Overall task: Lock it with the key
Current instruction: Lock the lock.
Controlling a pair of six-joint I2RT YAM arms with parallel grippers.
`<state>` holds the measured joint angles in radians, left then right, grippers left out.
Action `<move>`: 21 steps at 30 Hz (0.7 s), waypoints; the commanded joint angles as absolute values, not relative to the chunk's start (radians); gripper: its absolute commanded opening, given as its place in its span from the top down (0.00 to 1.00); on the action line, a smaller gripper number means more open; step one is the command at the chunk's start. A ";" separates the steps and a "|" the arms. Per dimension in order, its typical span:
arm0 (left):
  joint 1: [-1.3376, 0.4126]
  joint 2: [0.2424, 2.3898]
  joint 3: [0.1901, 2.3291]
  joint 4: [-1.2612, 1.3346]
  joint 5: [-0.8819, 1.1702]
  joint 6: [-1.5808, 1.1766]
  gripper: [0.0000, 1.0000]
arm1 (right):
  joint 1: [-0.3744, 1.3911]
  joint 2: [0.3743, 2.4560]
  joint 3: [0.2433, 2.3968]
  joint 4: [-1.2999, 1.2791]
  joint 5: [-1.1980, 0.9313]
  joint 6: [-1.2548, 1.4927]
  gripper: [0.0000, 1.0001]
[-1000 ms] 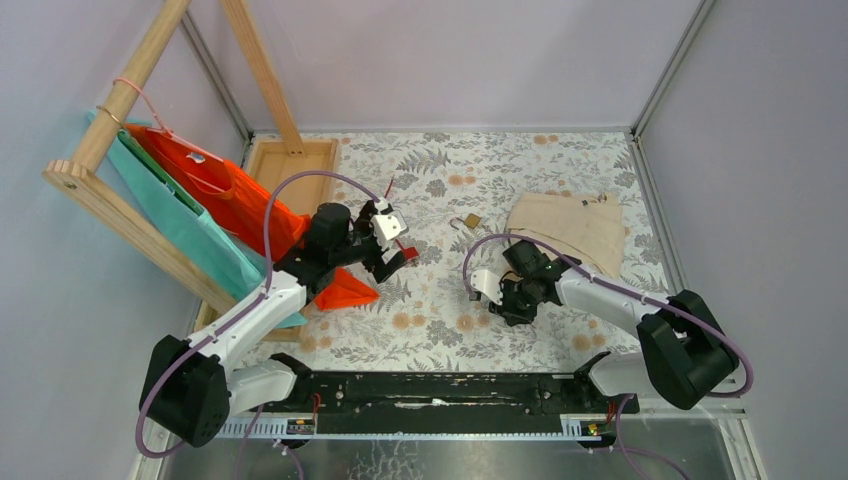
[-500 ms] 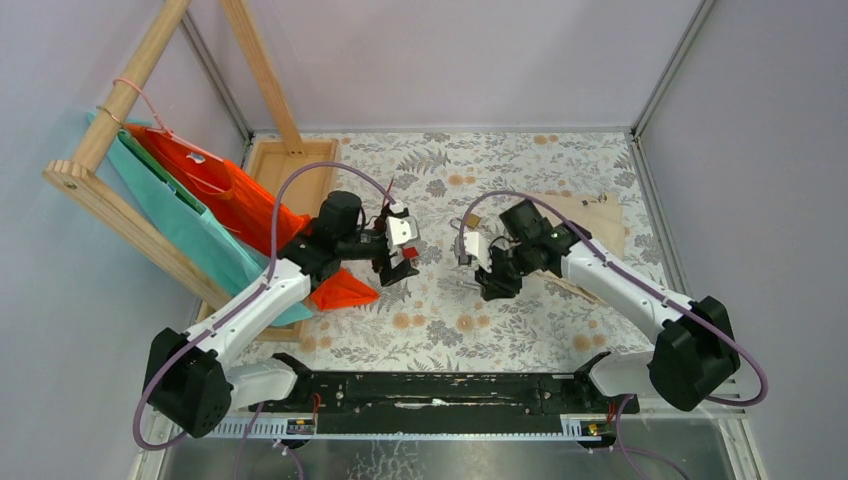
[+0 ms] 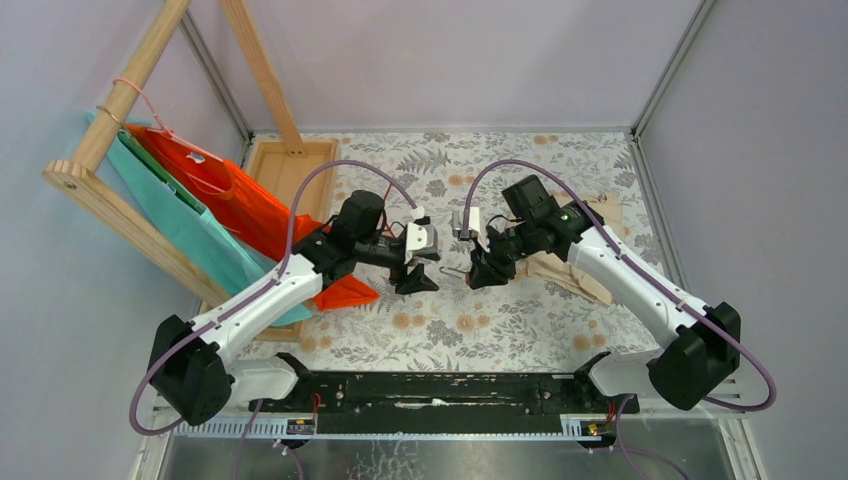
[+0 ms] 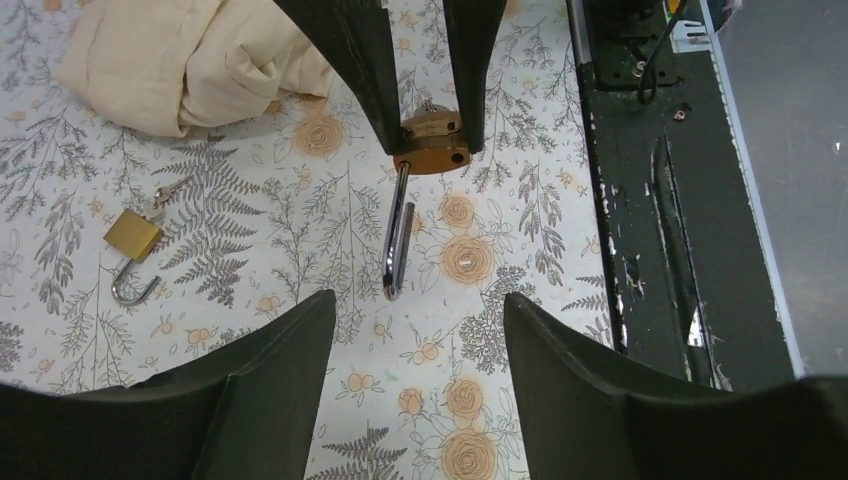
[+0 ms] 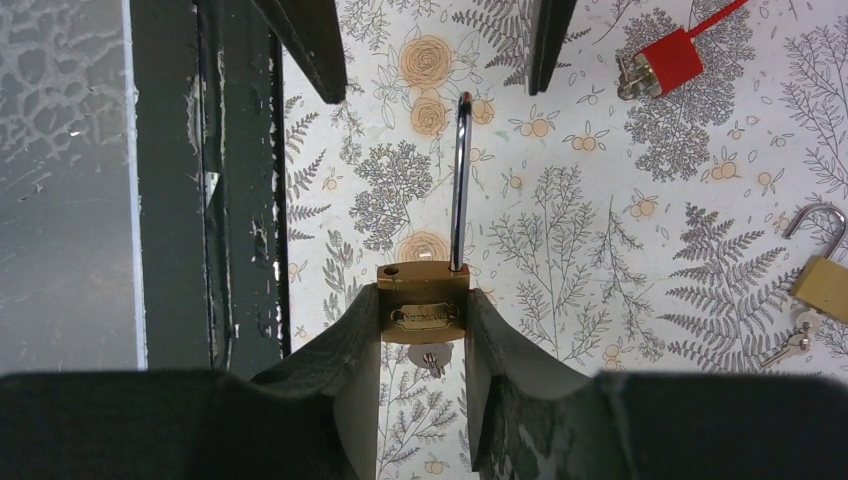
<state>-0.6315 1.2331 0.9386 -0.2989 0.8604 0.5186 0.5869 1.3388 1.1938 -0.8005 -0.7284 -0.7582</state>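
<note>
Hovering over the floral table [image 3: 520, 320], the left gripper [image 4: 418, 305] gapes wide just before the brass padlock [image 4: 432, 143] pinched in the right gripper [image 5: 422, 300]. The red lock [image 5: 668, 60] lies beyond that padlock, untouched. Closing off-centre could knock the open shackle [image 5: 460, 180] aside.

Bright even light, faint shadows; left pincer [image 4: 418, 305] edges seemingly soft-focus.

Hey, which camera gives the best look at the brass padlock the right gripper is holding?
The right wrist view: the brass padlock sits centred and close in the right gripper, its shackle swung open. The left wrist view shows it smaller, from its far side. In the top view it's just a thin metal glint.
</note>
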 commanded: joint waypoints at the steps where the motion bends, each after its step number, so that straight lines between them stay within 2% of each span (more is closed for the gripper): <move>1: -0.654 1.269 0.992 -0.262 0.878 0.428 0.35 | 0.583 1.323 1.233 -0.817 -0.781 -0.730 1.00; 11: -0.670 1.320 1.007 -0.246 0.879 0.372 0.57 | 0.584 1.316 1.223 -0.798 -0.777 -0.720 1.00; 21: -0.669 1.313 0.988 -0.194 0.885 0.323 0.63 | 0.583 1.328 1.219 -0.783 -0.775 -0.713 1.00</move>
<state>-0.6617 1.3186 0.9718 -0.2718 0.8619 0.3546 0.5869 1.3388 1.1938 -0.8032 -0.7284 -0.7273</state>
